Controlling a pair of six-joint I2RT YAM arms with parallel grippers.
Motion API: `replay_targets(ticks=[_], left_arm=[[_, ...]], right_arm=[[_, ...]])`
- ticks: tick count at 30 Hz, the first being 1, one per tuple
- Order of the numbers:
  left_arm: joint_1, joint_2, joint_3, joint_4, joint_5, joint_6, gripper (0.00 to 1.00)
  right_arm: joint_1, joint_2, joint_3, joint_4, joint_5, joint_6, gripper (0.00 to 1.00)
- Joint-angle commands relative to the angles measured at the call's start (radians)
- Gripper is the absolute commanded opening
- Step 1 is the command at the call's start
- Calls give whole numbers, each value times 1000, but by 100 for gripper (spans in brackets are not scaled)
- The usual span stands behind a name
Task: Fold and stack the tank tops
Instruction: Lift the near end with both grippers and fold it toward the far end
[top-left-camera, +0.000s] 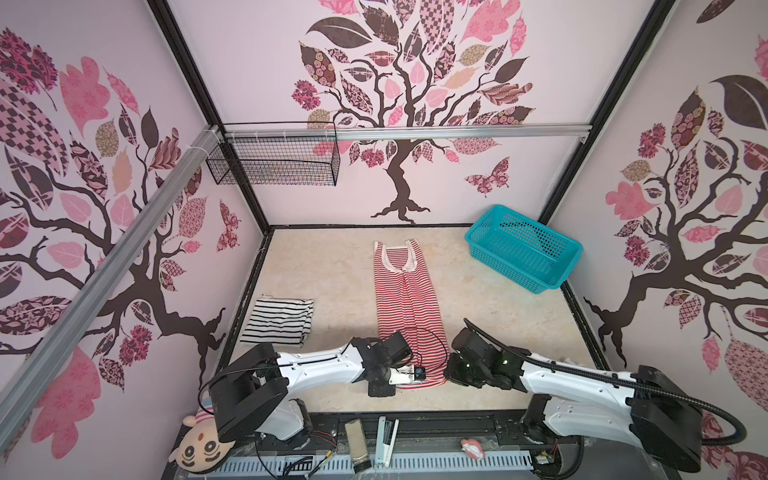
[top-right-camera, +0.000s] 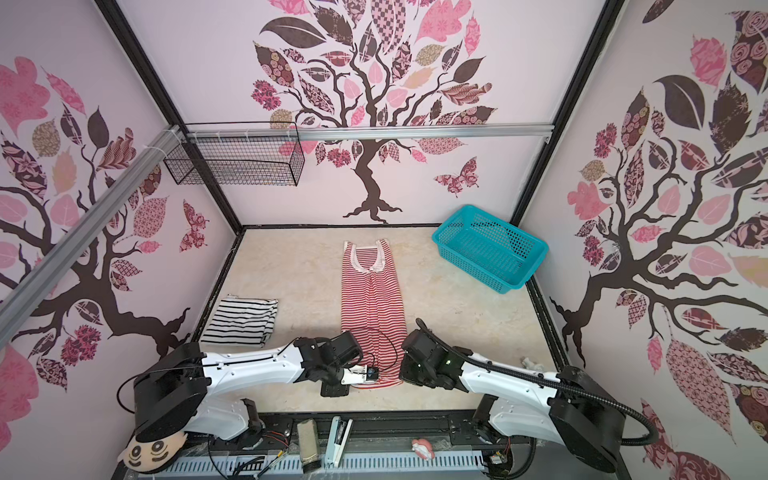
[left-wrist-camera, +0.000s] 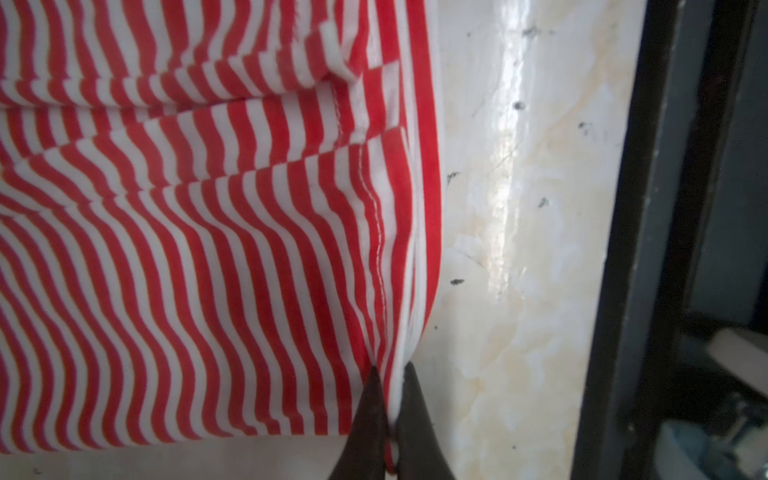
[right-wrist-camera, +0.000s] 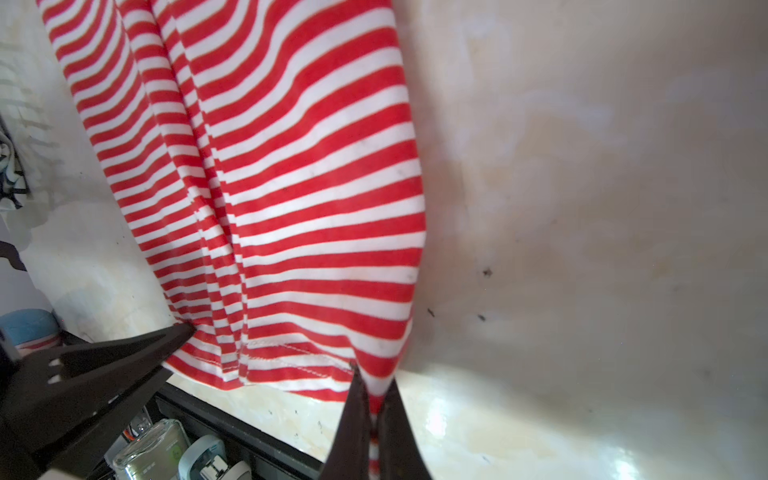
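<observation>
Both grippers are down at the hem of the red-and-white top (top-left-camera: 409, 307), the end farthest from the blue basket (top-left-camera: 478, 243). The left gripper (left-wrist-camera: 388, 374) is clenched on one hem corner and the right gripper (right-wrist-camera: 374, 376) on the other, with cloth bunched in each pinch. The top lies long and narrow with its sides folded in, neck end nearer the basket but well short of it. The black-and-white top (top-left-camera: 280, 320) sits folded farther from the basket, well apart from the red one.

Here's the worry: both pinches look thin, right at the edge. If the knit slips from one side on the lift, the fold will likely go crooked. If a jaw has caught only the upper layer, the tucked-in sides could fall open. An uneven lift would skew the stripes.

The table (top-left-camera: 332, 270) is pale, marbled and glossy, with a few dark specks and a black frame around it. The walls carry a pink-and-brown tree print. A wire rack (top-left-camera: 274, 162) hangs on the back wall, far along it from the basket.
</observation>
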Motion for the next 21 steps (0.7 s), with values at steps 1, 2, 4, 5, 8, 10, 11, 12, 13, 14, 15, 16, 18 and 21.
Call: replay_targets(ticks=[1,2,4,5,8,10,11,12,13,14,15,16,18,21], left_arm=[[-2,5,40,-115,103,-7,0],[-2,-5,55,-135,133,-12,0],[-3,-24,81,-172,198,-16,0],[-3,-29,96,-193,232,-15,0],[-3,-29,146,-250,310,-9,0],[-3,-23,184,-293,361,4,0],[-3,-18,203,-312,386,9,0],[-3,-15,221,-324,408,13,0],[-3,-15,242,-342,434,17,0],[-3,-13,264,-360,458,20,0],[-3,-13,286,-376,479,23,0],[-3,-12,311,-392,502,25,0],[-3,-17,355,-418,534,28,0],[-3,-31,421,-458,557,30,0]], right_arm=[[1,-54,52,-72,41,3,0],[1,-72,53,-91,44,3,0],[1,-112,48,-116,47,5,0],[1,-141,43,-132,50,12,0],[1,-239,29,-179,63,33,0],[1,-303,30,-217,67,43,0],[1,-334,36,-237,67,42,0],[1,-356,44,-259,65,40,0],[1,-376,57,-284,64,33,0],[1,-387,77,-313,65,24,0],[1,-395,97,-340,67,17,0],[1,-399,126,-370,70,8,0],[1,-398,180,-418,78,-10,0],[1,-380,264,-469,104,-39,0]])
